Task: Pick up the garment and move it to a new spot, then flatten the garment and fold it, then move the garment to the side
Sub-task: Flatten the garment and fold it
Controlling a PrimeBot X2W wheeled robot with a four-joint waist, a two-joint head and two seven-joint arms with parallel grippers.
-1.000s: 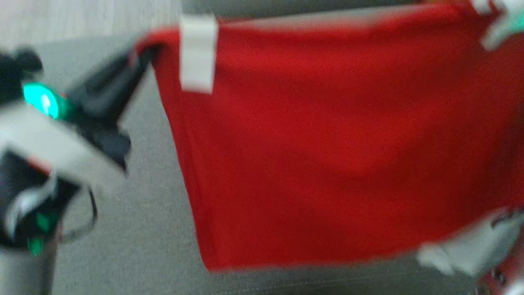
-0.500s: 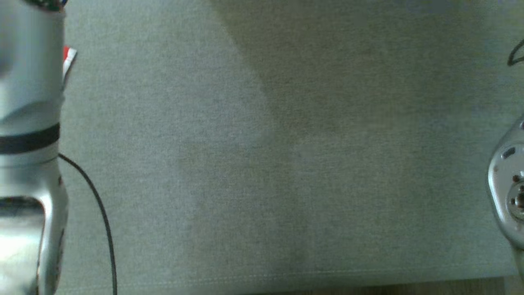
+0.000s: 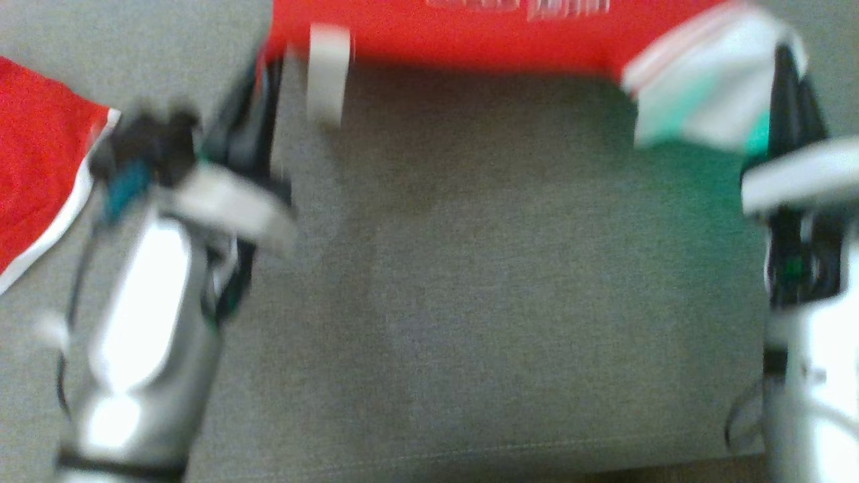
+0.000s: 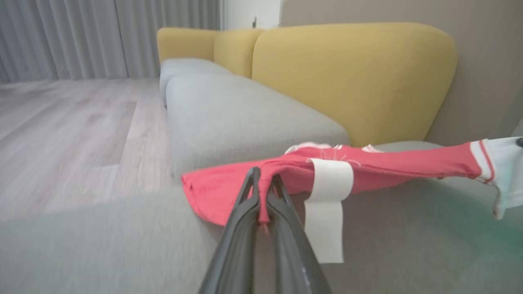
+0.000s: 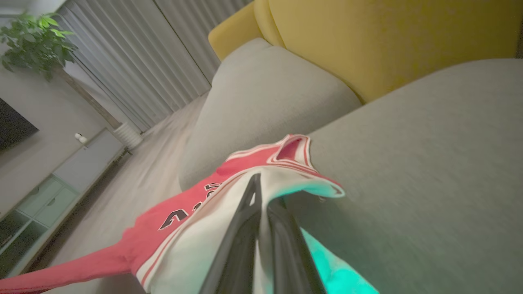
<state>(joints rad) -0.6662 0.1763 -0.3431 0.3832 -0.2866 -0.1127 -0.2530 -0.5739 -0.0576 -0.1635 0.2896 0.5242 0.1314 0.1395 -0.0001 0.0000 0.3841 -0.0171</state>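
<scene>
Head view — red garment (image 3: 470, 33) (white trim), blurred.

I list: garment (image 4: 388, 165), red, white trim, black lettering, at the jaws of my dark left gripper (image 4: 265, 175); white label (image 4: 327, 196) just beside them; grey seat (image 4: 229, 114), mustard backrest (image 4: 347, 77) beyond.

Left arm (image 3: 144, 335), right arm (image 3: 815, 376) apart; jaws pinched tight.
</scene>
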